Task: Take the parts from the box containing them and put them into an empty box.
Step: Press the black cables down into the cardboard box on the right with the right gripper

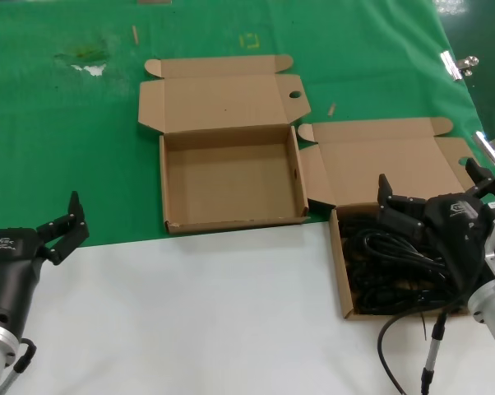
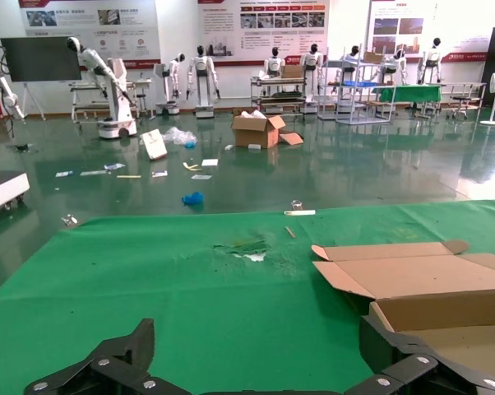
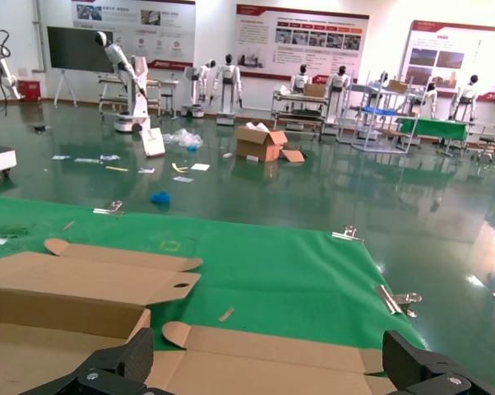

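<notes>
An empty box [image 1: 231, 177] lies open in the middle of the green cloth, its lid folded back. To its right lies the box containing the parts [image 1: 387, 164], holding a tangle of black power cords [image 1: 383, 259]. My right gripper [image 1: 430, 183] hovers open over that box's back edge, with nothing between its fingers. In the right wrist view this gripper [image 3: 268, 358] faces the box's lid [image 3: 313, 370]. My left gripper [image 1: 73, 220] waits open at the near left, over the white table edge. In its wrist view the left gripper [image 2: 260, 346] looks across green cloth with the empty box [image 2: 445, 309] beside it.
My own black cable with a metal tip [image 1: 432, 350] hangs near the right arm. Metal binder clips [image 1: 457, 64] [image 1: 490, 141] hold the green cloth [image 1: 67, 148] at the right edge. White tabletop [image 1: 190, 313] spreads in front of the boxes.
</notes>
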`<action>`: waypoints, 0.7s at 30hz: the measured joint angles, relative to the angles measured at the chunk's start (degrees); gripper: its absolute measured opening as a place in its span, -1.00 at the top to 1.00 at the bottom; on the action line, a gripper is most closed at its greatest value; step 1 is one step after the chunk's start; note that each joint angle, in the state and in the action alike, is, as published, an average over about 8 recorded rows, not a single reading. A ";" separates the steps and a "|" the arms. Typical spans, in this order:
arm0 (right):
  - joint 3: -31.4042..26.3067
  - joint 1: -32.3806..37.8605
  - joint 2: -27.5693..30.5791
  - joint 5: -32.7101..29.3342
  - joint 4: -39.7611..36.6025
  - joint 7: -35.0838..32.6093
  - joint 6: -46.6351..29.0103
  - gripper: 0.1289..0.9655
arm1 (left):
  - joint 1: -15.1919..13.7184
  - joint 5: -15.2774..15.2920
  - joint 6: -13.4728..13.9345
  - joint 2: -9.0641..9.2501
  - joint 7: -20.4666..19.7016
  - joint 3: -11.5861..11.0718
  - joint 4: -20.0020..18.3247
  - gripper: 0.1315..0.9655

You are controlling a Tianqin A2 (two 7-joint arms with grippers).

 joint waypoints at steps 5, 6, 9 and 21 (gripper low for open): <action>0.00 0.00 0.00 0.00 0.00 0.00 0.00 -1.00 | 0.00 0.00 0.00 0.00 0.00 0.00 0.00 -0.74; 0.00 0.00 0.00 0.00 0.00 0.00 0.00 -1.00 | 0.00 0.00 0.00 0.00 0.00 0.00 0.00 -0.71; 0.00 0.00 0.00 0.00 0.00 0.00 0.00 -1.00 | 0.00 0.00 0.00 0.00 0.00 0.00 0.00 -0.61; -1.07 0.72 2.35 0.37 -0.33 0.53 0.57 -1.00 | 0.00 0.00 0.00 0.00 0.00 0.00 0.00 0.00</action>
